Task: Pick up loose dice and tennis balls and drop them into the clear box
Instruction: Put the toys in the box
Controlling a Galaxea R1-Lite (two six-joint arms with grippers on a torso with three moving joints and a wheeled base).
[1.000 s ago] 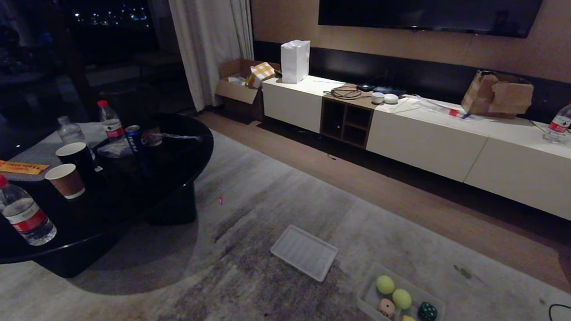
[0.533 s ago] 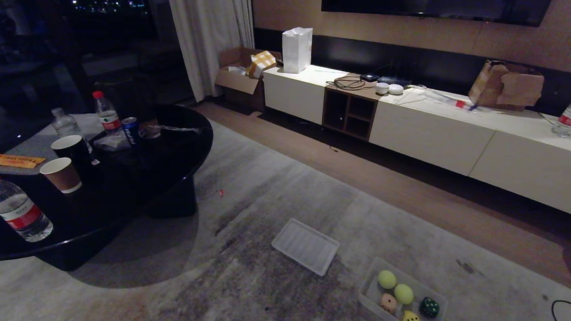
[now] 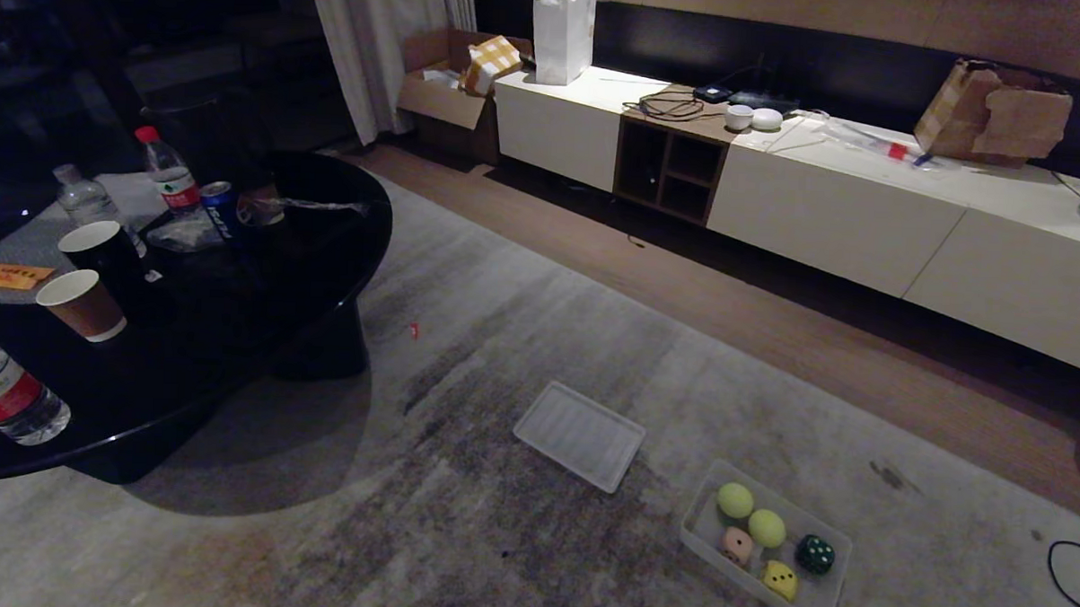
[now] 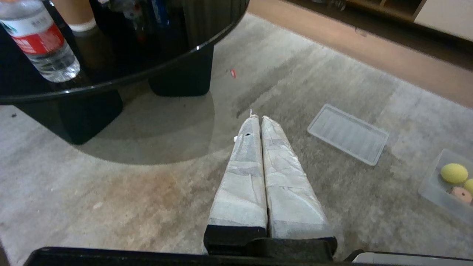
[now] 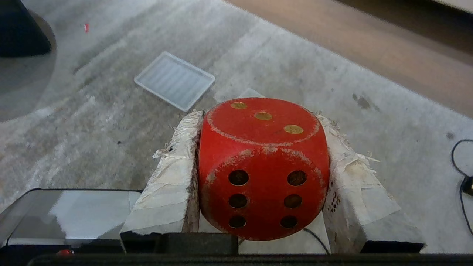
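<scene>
dice (image 3: 780, 579) and both tennis balls (image 3: 735, 500) are seen in the clear box (image 3: 696, 543) at five o'clock, while the red die (image 5: 263, 168), clamped by the right end effector (image 5: 260, 129), remains undelivered.

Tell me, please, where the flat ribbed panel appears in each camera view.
Head view: flat ribbed panel lies on the carpet, centre, left of the clear box.
Left wrist view: right of the shut left gripper, on the carpet.
Right wrist view: on the carpet beyond the red die held by the right gripper.
Shared landmark: the small red scrap.
</scene>
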